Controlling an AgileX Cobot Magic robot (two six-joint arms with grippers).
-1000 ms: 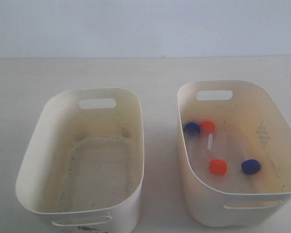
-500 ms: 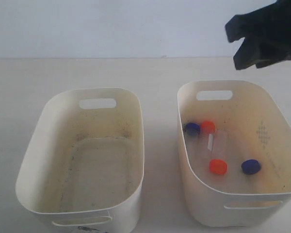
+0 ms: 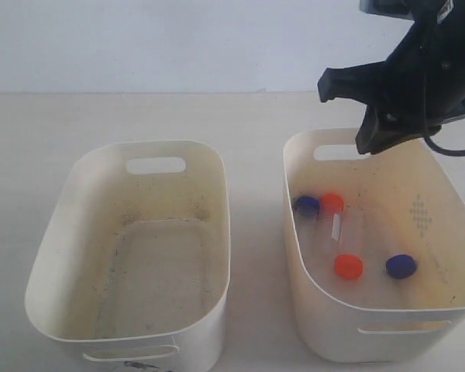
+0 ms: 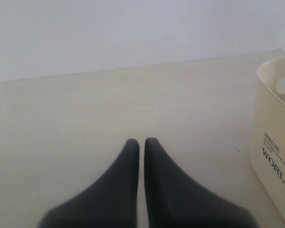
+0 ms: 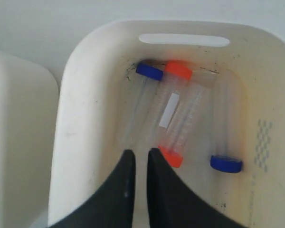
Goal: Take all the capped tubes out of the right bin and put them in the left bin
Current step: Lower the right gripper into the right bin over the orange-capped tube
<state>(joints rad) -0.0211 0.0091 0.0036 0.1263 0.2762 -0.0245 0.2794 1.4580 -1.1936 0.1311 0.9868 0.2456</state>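
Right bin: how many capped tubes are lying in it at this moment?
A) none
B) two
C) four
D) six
C: the exterior view shows two orange-capped tubes and two blue-capped tubes on the floor of the right bin, while the left bin holds none.

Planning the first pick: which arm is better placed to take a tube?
Right. The right gripper hangs above the cream oval plastic right bin, facing the four small clear capped tubes. The left gripper sits shut over the table outside the cream left bin, no tube in view.
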